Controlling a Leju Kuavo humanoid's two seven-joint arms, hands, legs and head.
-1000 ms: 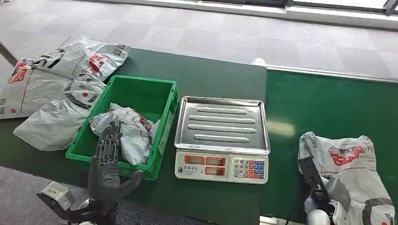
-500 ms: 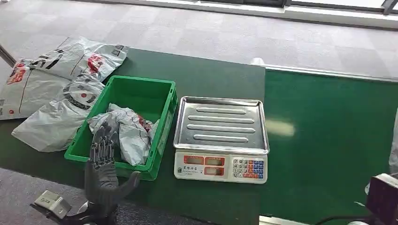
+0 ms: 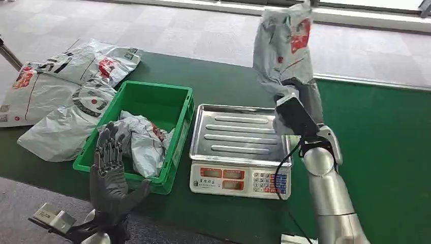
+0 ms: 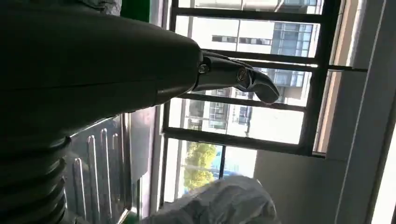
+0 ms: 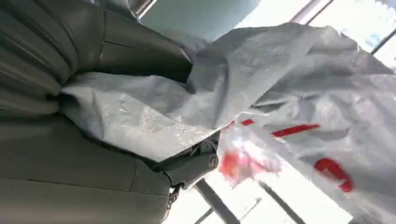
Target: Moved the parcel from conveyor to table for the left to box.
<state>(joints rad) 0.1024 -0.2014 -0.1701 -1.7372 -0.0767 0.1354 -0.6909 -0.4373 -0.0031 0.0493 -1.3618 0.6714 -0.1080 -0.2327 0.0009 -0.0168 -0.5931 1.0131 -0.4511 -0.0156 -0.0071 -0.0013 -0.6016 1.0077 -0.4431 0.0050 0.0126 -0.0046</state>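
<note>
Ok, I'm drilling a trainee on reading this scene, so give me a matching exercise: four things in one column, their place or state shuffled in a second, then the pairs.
Things:
1. right hand
2. left hand
3. green crate
4. scale tray

Places or states:
A. bare metal, nothing resting on it
B. holds a crumpled grey parcel inside
C. raised, gripping a grey parcel with red print in the air
D. open, in front of the crate's near wall

Pairs: 1-C, 2-D, 3-B, 4-A

The left robot hand [image 3: 112, 175] is dark grey with ribbed black fingers. The right arm [image 3: 328, 195] is a silver cylinder with a black cable [image 3: 280, 168].
</note>
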